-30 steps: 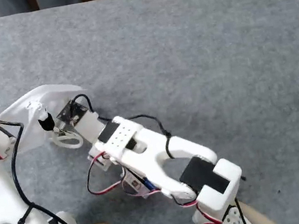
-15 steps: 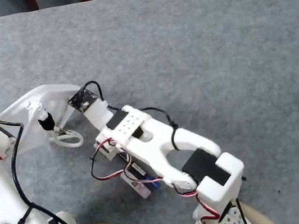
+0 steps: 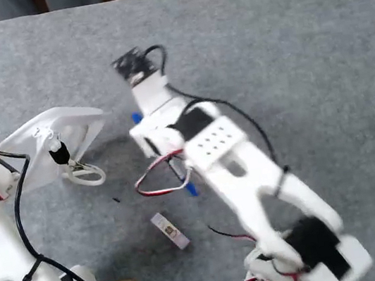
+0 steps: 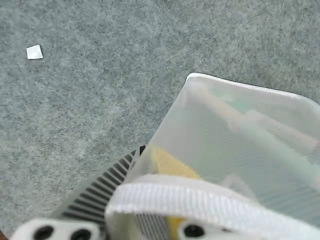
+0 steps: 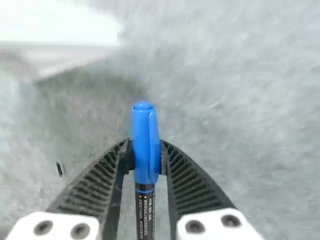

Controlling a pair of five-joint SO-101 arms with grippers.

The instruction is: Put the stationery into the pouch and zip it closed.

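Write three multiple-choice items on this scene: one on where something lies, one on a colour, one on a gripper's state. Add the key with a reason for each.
1. Where is the small pale block?
A. on a plate
B. on the grey table, apart from the pouch
C. in a cup

2. What colour is the marker?
A. red
B. green
C. blue

3. How is the right gripper?
A. shut on the marker
B. open and empty
C. shut on a ruler

Key: 1 B, the block lies on bare table near the arm bases. 2 C, the marker's cap shows blue. 3 A, both fingers press the marker's sides.
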